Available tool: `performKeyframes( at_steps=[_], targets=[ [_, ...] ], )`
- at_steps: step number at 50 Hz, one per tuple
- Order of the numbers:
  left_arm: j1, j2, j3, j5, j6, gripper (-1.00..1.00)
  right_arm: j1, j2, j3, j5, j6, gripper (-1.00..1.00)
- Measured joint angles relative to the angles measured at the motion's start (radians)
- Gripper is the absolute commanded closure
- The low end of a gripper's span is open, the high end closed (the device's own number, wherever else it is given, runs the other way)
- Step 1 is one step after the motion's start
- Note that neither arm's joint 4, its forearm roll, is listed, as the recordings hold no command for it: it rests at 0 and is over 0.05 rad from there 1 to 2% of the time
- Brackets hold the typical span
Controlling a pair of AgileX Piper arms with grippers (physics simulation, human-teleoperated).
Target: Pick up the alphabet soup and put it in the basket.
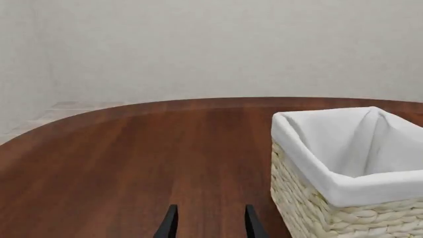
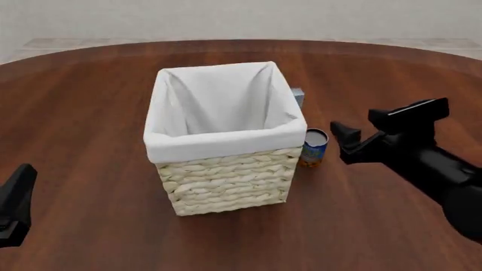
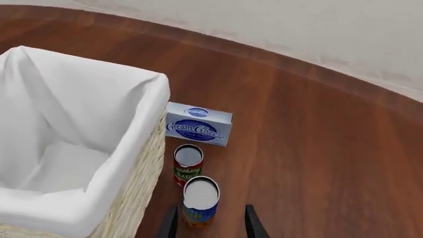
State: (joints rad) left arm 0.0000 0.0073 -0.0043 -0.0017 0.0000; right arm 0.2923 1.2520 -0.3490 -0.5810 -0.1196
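Note:
The alphabet soup (image 2: 313,147) is a small can with a blue and orange label and a silver-white top. It stands upright on the table just right of the basket (image 2: 226,144), which is a tall woven straw basket with a white liner. My right gripper (image 2: 357,129) is open and empty, just right of the can and apart from it. In the right wrist view the can (image 3: 200,200) stands just beyond the tips of the gripper (image 3: 210,220), in line with the gap between them. My left gripper (image 1: 210,223) is open and empty, to the left of the basket (image 1: 370,187) and nearer than it.
A grey-blue cream cheese box (image 3: 198,124) lies behind the soup, and its corner shows past the basket in the front view (image 2: 299,95). A red-labelled tomato sauce can (image 3: 187,164) stands between the box and the soup, close to the basket wall (image 3: 142,163).

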Motion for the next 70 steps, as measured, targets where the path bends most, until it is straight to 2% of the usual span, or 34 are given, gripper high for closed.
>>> performKeyframes(
  at_steps=[18,36,52,70],
  targets=[
    [0.0,0.0,0.0,0.0,0.0,-1.0,0.016,0.16,-0.048,-0.016,-0.041,-1.0],
    [0.0,0.0,0.0,0.0,0.0,-1.0,0.005,0.289,-0.099,-0.021,-0.052,-1.0],
    [0.0,0.0,0.0,0.0,0.0,-1.0,0.016,0.355,-0.168,0.014,-0.065,-1.0],
    [0.0,0.0,0.0,0.0,0.0,-1.0,0.017,0.418,-0.206,0.01,-0.068,-1.0]
  ],
)
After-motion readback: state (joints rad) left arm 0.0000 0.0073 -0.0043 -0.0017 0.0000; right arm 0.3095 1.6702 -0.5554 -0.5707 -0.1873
